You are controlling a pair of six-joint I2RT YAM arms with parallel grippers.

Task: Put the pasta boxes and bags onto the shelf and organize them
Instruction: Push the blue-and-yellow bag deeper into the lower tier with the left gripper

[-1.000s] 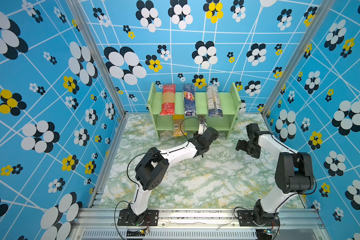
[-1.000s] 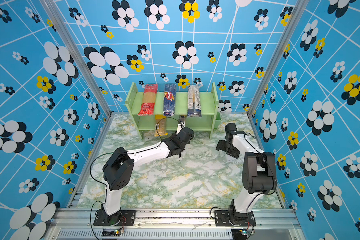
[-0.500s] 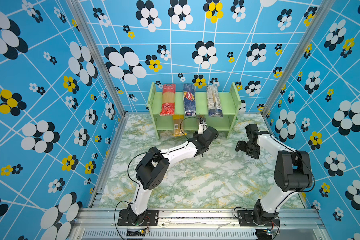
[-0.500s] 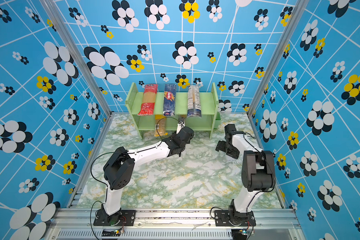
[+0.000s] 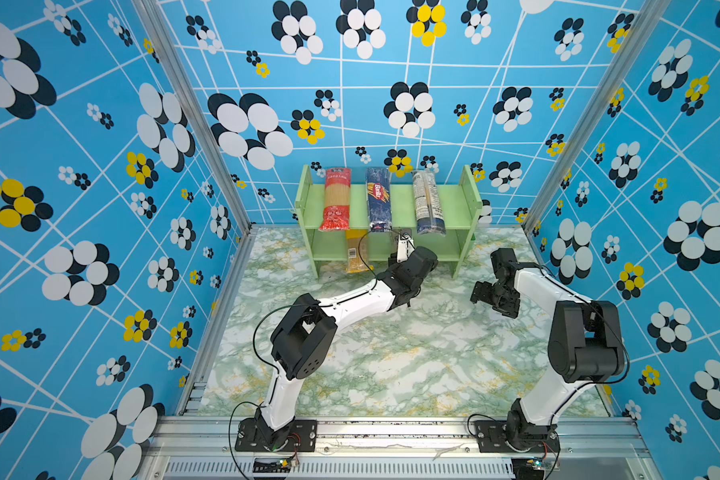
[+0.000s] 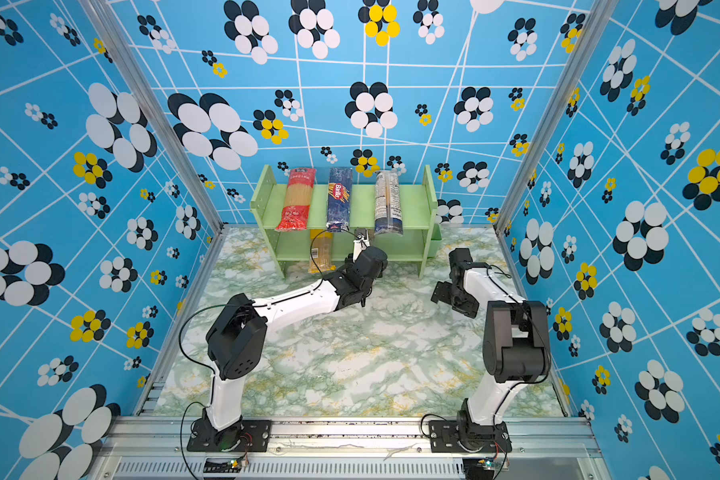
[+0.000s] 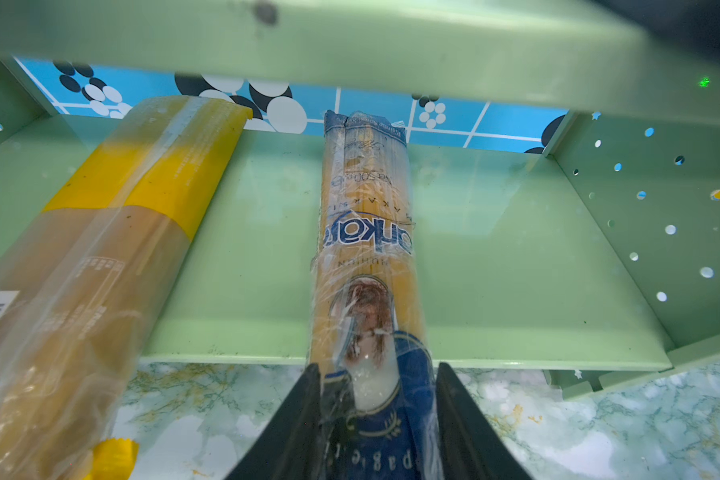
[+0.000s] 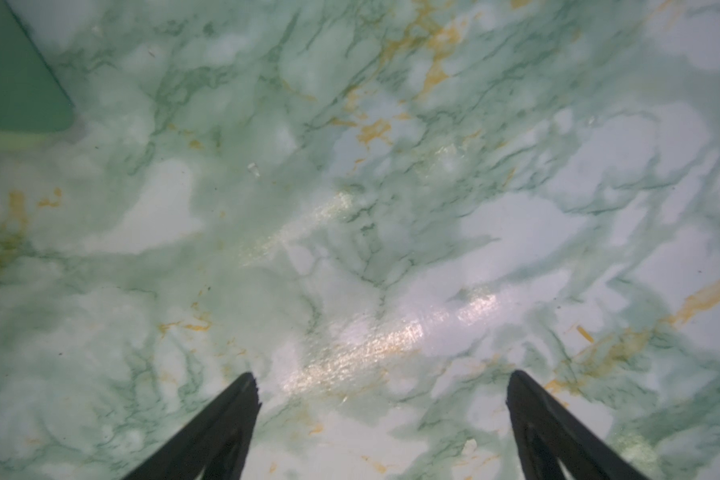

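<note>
Left gripper (image 7: 379,368) closely flanks the clear bag with blue end (image 7: 364,232); we cannot tell whether it pinches it. That bag lies on the lower tier of the shelf (image 7: 495,249), at three o'clock of the yellow-topped bag (image 5: 356,255). Right gripper (image 8: 382,374) gapes wide over the table (image 8: 350,208).

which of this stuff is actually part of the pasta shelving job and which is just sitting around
Job:
shelf
red bag, Barilla pack, blue-white pack, on its top tier
yellow-topped bag, blue-ended bag, on the lower tier
left gripper, jaws flanking the blue-ended bag

Just there:
green cup on the shelf's side
right gripper, open and empty above the table
</note>
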